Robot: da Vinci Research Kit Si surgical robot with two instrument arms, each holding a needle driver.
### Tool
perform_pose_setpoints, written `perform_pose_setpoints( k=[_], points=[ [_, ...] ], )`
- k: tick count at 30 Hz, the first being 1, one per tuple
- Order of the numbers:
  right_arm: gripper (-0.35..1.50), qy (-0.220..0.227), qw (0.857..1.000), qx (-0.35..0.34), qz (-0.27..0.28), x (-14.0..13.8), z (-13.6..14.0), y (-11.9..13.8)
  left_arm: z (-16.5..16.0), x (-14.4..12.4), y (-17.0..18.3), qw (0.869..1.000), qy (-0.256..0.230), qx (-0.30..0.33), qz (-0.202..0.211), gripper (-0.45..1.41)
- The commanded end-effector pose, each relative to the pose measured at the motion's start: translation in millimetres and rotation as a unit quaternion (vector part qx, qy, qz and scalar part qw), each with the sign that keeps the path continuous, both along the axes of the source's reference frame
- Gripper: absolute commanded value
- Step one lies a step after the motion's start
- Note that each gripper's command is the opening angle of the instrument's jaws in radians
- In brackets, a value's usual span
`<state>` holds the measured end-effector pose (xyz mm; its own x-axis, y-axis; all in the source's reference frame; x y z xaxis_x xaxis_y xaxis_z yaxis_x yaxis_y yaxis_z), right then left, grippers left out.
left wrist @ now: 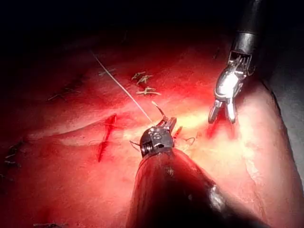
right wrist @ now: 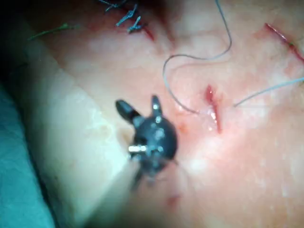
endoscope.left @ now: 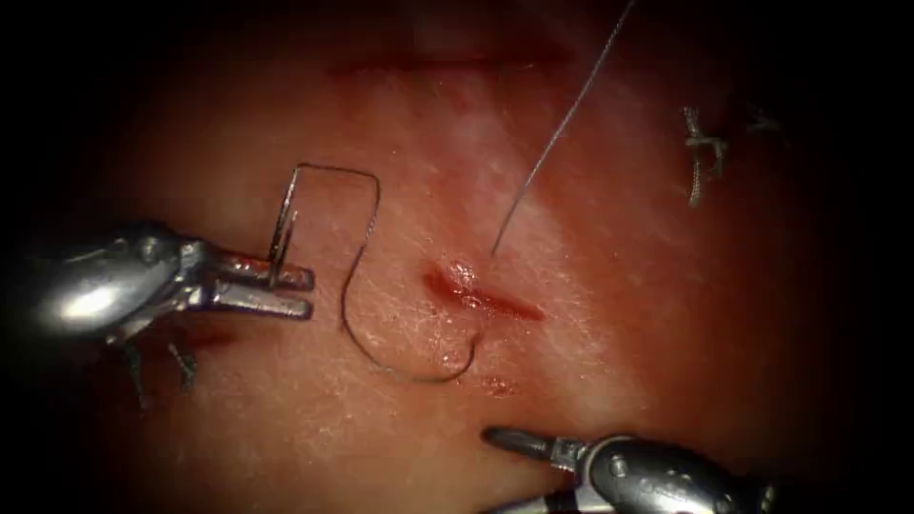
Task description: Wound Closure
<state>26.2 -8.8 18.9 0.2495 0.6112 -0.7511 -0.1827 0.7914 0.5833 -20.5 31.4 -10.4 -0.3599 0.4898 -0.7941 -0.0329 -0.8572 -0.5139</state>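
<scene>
The short cut lies in the middle of the tissue, wet with red fluid. Left of it, my left tool is shut on the curved needle, gripping it near the end away from the thread. The needle stands clear of the tissue. Thread runs from the needle's upper end, loops down and enters the tissue just below the cut. A second strand rises from just above the cut and leaves the picture. My right tool hovers below the cut, open and holding nothing.
Knotted stitches with cut ends sit at the upper right. Another cut runs across the far tissue. Cut thread ends lie under the left tool. Teal cloth borders the tissue's edge.
</scene>
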Motion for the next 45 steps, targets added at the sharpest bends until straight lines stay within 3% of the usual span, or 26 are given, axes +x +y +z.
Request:
perform_pose_setpoints(
  k=[1, 12, 20, 26, 28, 29, 30, 31, 38, 45],
  points=[
    [1.26, -0.008, 1.000, -0.007, 0.009, 0.1, 1.3, 0.3, 0.1, 0.1, 0.2, 1.000, 0.001, 0.001, -0.003, -0.45],
    [1.23, -0.043, 0.996, -0.063, 0.050, 1.5, 5.1, 3.6, 0.2, 0.0, 0.1, 1.000, 0.008, 0.007, -0.015, -0.45],
    [1.11, -0.044, 0.994, -0.096, 0.026, 4.2, 7.0, 3.9, 0.6, -0.7, -0.4, 1.000, 0.004, 0.007, -0.011, -0.45],
    [0.91, -0.065, 0.990, -0.122, 0.009, 5.6, 8.5, 4.0, 0.8, -0.9, -0.6, 1.000, 0.002, 0.007, -0.009, -0.45],
    [0.66, -0.074, 0.990, -0.124, 0.002, 5.8, 9.2, 3.7, 0.8, -0.9, -0.6, 1.000, 0.001, 0.007, -0.008, -0.45],
    [0.39, -0.072, 0.990, -0.122, -0.004, 5.8, 9.4, 3.7, 0.8, -0.9, -0.6, 1.000, 0.001, 0.007, -0.008, -0.45],
    [-0.11, -0.070, 0.990, -0.119, -0.017, 5.7, 9.6, 3.6, 0.8, -0.9, -0.7, 1.000, 0.001, 0.007, -0.008, -0.45],
    [-0.35, -0.064, 0.991, -0.115, -0.032, 5.6, 9.8, 3.6, 0.8, -0.9, -0.7, 1.000, 0.001, 0.007, -0.008, -0.45],
    [-0.35, -0.046, 0.991, -0.110, -0.069, 4.0, 8.7, 2.3, 0.8, -1.1, -0.8, 1.000, 0.000, 0.007, -0.006, -0.45],
    [-0.35, -0.042, 0.991, -0.093, -0.085, 2.4, 5.9, -0.6, 1.4, -1.7, -1.7, 1.000, -0.005, 0.006, 0.000, -0.45]
  ],
)
